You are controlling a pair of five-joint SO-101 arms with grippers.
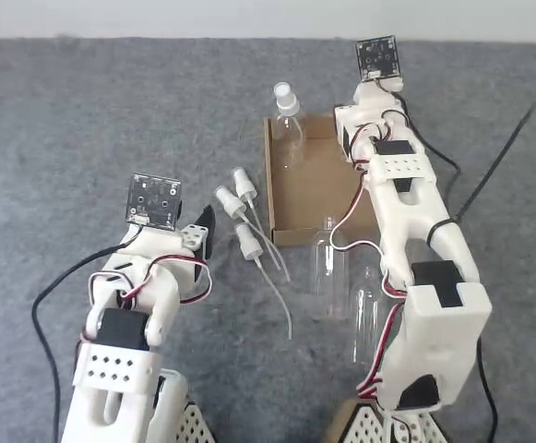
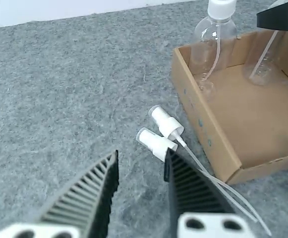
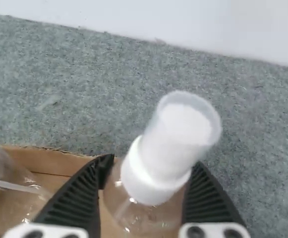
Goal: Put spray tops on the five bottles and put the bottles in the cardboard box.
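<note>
capped bottle [image 3: 169, 148] being released by right gripper [image 3: 151, 166] in cardboard box [image 1: 315, 192]; left gripper [image 2: 141, 154] open, empty, poised near loose spray tops [image 2: 156, 141]

Your left arm [image 1: 111, 369] and right arm [image 1: 415, 208] wear white plastic shells, black servos, red-white-black cables, and black ribbed fingers [image 2: 86, 196].

Grey carpeted table [image 1: 83, 111]: a cardboard box [image 1: 270, 185] sits near the far edge, three loose spray tops [image 1: 240, 214] just beside it, and two clear bottles [image 1: 330, 263] nearer.
</note>
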